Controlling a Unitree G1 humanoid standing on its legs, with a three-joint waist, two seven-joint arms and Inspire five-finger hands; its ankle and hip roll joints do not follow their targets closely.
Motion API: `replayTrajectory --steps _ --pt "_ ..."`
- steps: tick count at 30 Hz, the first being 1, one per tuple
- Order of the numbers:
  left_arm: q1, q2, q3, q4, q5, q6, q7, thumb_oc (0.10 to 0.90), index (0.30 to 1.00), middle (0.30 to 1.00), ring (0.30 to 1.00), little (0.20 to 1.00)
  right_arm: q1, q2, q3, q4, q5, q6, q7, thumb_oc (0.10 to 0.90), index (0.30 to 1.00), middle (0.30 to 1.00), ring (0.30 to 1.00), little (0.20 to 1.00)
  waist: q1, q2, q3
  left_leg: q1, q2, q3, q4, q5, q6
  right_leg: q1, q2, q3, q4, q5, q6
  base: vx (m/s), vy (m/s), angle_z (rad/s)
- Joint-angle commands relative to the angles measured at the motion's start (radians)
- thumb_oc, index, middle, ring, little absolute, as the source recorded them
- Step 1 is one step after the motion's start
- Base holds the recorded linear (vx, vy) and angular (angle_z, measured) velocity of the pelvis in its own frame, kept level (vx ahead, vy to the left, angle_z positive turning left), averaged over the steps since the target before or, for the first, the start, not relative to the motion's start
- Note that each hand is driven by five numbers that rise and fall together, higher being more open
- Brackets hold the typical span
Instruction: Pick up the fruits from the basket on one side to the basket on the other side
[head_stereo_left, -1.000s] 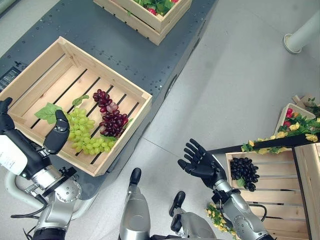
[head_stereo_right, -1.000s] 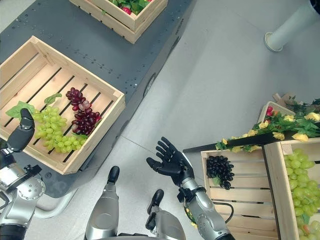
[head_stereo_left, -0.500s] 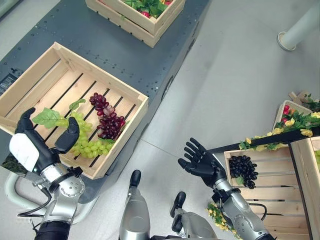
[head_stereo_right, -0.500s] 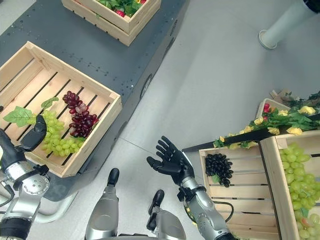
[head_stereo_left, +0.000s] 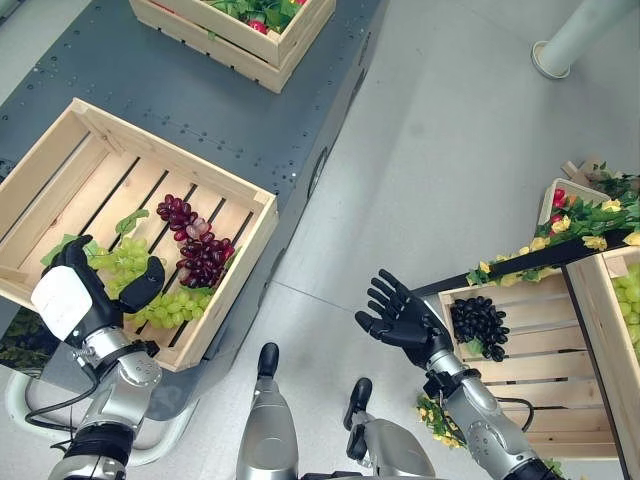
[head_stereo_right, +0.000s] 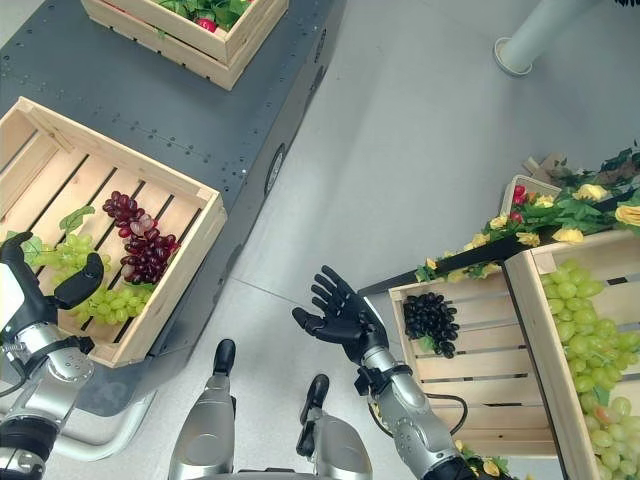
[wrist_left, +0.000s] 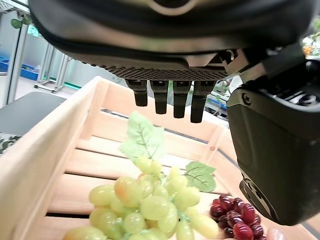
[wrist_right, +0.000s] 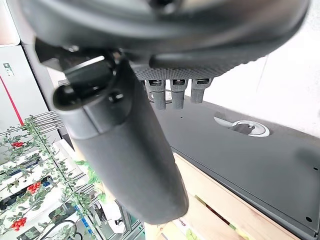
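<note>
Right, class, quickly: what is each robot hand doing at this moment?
Left hand: open, over the green grapes, holding nothing.
Right hand: open, fingers spread, empty.

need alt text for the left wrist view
The robot's left hand hangs open over a bunch of green grapes in a slatted wooden crate, not touching it. Red grapes lie beside the green ones.

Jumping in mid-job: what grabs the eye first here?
The left hand, open, hovers over the green grapes in the slatted wooden crate on the robot's left, beside a dark red bunch. The right hand hangs open and empty near the crate holding black grapes.
</note>
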Motion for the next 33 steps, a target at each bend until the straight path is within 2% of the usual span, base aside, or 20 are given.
replayTrajectory --steps 1,10,17,24,27,30,33 --pt "-0.062 0.041 0.007 0.067 -0.011 -0.038 0.042 0.800 0.900 0.900 0.900 0.900 -0.022 -0.044 -0.006 -0.059 0.007 -0.041 0.069 0.800 0.900 0.900 0.900 0.900 -0.029 0.026 -0.064 -0.089 -0.062 0.043 0.147 -0.098 0.040 -0.080 0.065 -0.033 0.109 -0.008 -0.055 0.00 0.000 0.00" --pt "-0.137 0.019 0.004 0.173 -0.191 -0.034 -0.004 0.800 0.900 0.900 0.900 0.900 -0.049 -0.040 0.022 -0.044 0.017 -0.047 0.059 0.800 0.900 0.900 0.900 0.900 -0.035 -0.003 -0.050 -0.100 -0.051 0.046 0.165 -0.103 0.041 -0.091 0.071 -0.030 0.120 -0.005 -0.051 0.00 0.000 0.00" --pt "-0.198 0.039 -0.040 0.213 -0.106 -0.015 -0.029 0.800 0.900 0.900 0.900 0.900 -0.062 -0.036 0.031 -0.042 0.028 -0.042 0.058 0.800 0.900 0.900 0.900 0.900 -0.044 -0.024 -0.047 -0.106 -0.046 0.055 0.168 -0.106 0.043 -0.102 0.074 -0.025 0.116 0.006 -0.046 0.00 0.000 0.00" --pt "-0.251 0.062 -0.105 0.243 -0.031 -0.030 -0.085 0.800 0.900 0.900 0.900 0.900 -0.074 -0.040 0.030 -0.040 0.030 -0.043 0.064 0.800 0.900 0.900 0.900 0.900 -0.055 -0.028 -0.035 -0.113 -0.045 0.062 0.173 -0.108 0.046 -0.118 0.074 -0.021 0.122 0.012 -0.042 -0.01 0.006 0.01" --pt "-0.260 0.059 -0.124 0.259 -0.049 -0.038 -0.098 0.800 0.900 0.900 0.900 0.900 -0.078 -0.042 0.032 -0.036 0.031 -0.048 0.068 0.800 0.900 0.900 0.900 0.900 -0.058 -0.029 -0.031 -0.116 -0.046 0.063 0.175 -0.108 0.048 -0.122 0.072 -0.020 0.123 0.015 -0.041 0.00 0.000 0.00" --pt "-0.271 0.059 -0.141 0.276 0.003 -0.065 -0.134 0.800 0.900 0.900 0.900 0.900 -0.083 -0.044 0.034 -0.030 0.033 -0.055 0.073 0.800 0.900 0.900 0.900 0.900 -0.061 -0.031 -0.028 -0.116 -0.044 0.067 0.176 -0.109 0.048 -0.128 0.070 -0.021 0.127 0.016 -0.040 0.00 0.000 0.00" --pt "-0.284 0.062 -0.174 0.287 0.017 -0.042 -0.177 0.800 0.900 0.900 0.900 0.900 -0.086 -0.045 0.032 -0.033 0.027 -0.052 0.072 0.800 0.900 0.900 0.900 0.900 -0.065 -0.028 -0.024 -0.119 -0.046 0.069 0.176 -0.108 0.049 -0.132 0.070 -0.019 0.127 0.019 -0.039 0.00 0.000 0.00"
